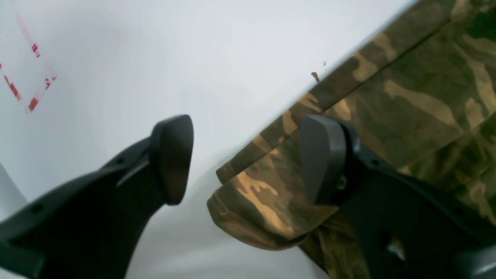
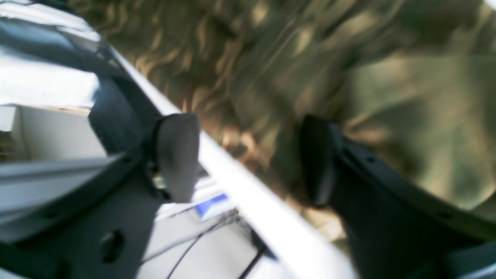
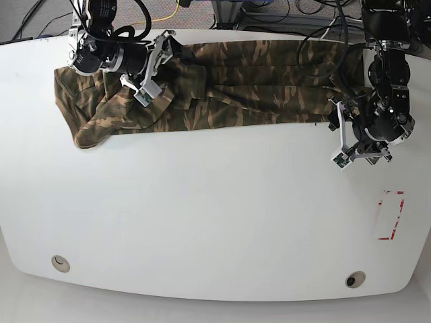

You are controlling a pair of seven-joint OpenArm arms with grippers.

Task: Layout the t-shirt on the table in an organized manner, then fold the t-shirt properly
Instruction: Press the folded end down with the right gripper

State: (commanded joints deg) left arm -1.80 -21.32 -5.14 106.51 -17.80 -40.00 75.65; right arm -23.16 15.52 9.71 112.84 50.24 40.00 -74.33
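Both grippers are open at this moment, and neither one holds cloth. I see the t-shirt [image 3: 222,84] stretched in a long band along the far edge of the table [image 3: 202,222], with its two ends under my two arms. I judge the layout step is not finished, because the band is narrow, folded on itself and bunched at one end.

My left gripper [image 1: 246,159] has its jaws wide apart. In the left wrist view, one finger [image 1: 172,159] stands over the bare white tabletop, and the other finger [image 1: 323,159] is over the camouflage cloth. A rolled corner of the hem [image 1: 255,209] lies just between and below them. I think the jaws straddle this corner so that closing would pinch the edge, but I cannot tell if the fingertips touch the cloth already. The red-marked rectangle [image 1: 29,77] is well apart, on the outer side of the jaw that is over the bare top.

My right gripper [image 2: 248,159] is also spread open. The right wrist view is much blurred. One finger [image 2: 178,155] hangs beside the white table edge [image 2: 248,201], and the other finger [image 2: 319,159] is over the shirt, which fills the space beyond the jaws. In the base view this gripper [image 3: 149,70] sits above the bunched end of the shirt [image 3: 101,114].

I judge the next move needs a hold on both ends, so I can pull the fabric flat towards the middle of the table. The cloth is soft and layered, so a jaw may catch more than one layer.
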